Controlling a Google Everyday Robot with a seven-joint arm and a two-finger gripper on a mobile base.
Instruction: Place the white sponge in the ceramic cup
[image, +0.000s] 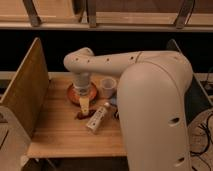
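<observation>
Casing of the robot's cream arm (155, 110) fills the near right and hides that side of the wooden table (55, 135). A white bottle (97, 119) lies on its side just nearer than the gripper (85, 105) and to its right. Right of the gripper, a pale bluish patch, apparently the white sponge (112, 102), shows at the arm's edge, mostly hidden. Behind the gripper sits the orange bowl (75, 93), with the ceramic cup (108, 87) farther right. Whether the gripper is open or holds anything cannot be told.
</observation>
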